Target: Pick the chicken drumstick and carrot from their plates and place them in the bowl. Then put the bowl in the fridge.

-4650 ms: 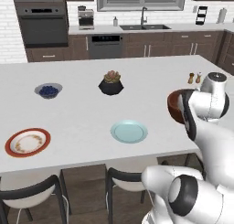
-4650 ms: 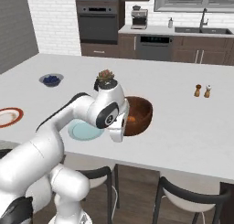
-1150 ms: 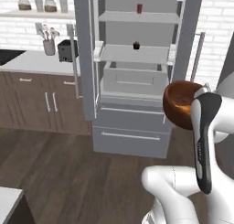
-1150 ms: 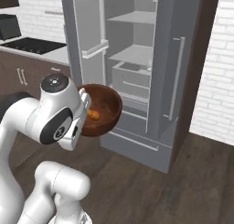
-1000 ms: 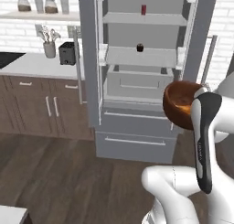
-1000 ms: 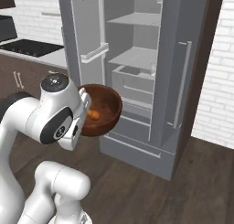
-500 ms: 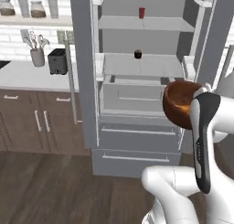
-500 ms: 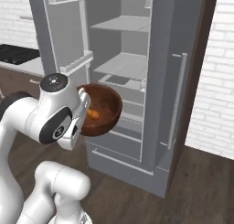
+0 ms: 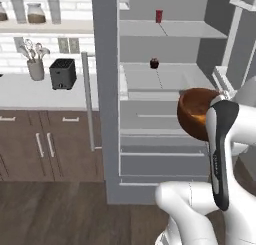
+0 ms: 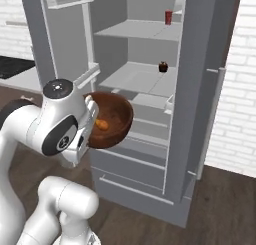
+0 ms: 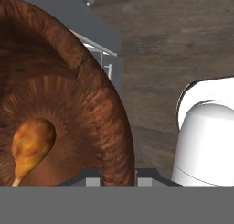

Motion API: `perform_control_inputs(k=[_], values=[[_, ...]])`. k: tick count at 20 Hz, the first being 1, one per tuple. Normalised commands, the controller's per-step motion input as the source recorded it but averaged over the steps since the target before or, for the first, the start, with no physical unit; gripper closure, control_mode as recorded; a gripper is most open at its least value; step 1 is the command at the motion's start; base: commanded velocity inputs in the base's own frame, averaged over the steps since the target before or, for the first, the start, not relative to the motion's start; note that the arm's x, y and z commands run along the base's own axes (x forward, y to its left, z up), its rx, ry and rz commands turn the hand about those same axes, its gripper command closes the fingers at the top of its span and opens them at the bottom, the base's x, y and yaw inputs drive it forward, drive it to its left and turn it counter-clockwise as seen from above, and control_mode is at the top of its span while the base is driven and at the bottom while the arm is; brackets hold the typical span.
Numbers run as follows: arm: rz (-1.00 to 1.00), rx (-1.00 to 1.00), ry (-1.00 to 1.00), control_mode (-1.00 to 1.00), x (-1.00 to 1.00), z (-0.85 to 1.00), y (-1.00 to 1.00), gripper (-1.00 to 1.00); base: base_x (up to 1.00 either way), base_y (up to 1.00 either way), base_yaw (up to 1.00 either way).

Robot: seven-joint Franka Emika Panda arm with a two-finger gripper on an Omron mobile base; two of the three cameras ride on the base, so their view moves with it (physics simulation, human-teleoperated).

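One bowl is what you are carrying, held up in front of the open fridge, with the gripper clamped on its rim, one finger on each side of the wall. Inside the bowl you are looking at the chicken drumstick, lying on the bottom with its thin bone end toward the gripper. From the right base camera you are also seeing something small and orange lying in the bowl, probably the same drumstick, though it is too small to say for sure. Beyond the bowl, the fridge is standing open, its pale shelves and drawers facing you. Farther in, a small dark item is sitting on the middle shelf and a red can on the shelf above.
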Motion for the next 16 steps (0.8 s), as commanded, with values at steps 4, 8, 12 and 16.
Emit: perform_control_inputs(k=[4, 8, 12, 16], values=[[0.0, 0.0, 0.0, 1.0, 0.0, 0.0, 0.0, 1.0, 0.64, 0.14, -0.27], [0.0, 0.0, 0.0, 1.0, 0.0, 0.0, 0.0, 1.0, 0.79, 0.21, -0.25], [0.0, 0.0, 0.0, 1.0, 0.0, 0.0, 0.0, 1.0, 0.82, 0.04, -0.13], [0.0, 0.0, 0.0, 1.0, 0.0, 0.0, 0.0, 1.0, 0.87, 0.19, -0.11]])
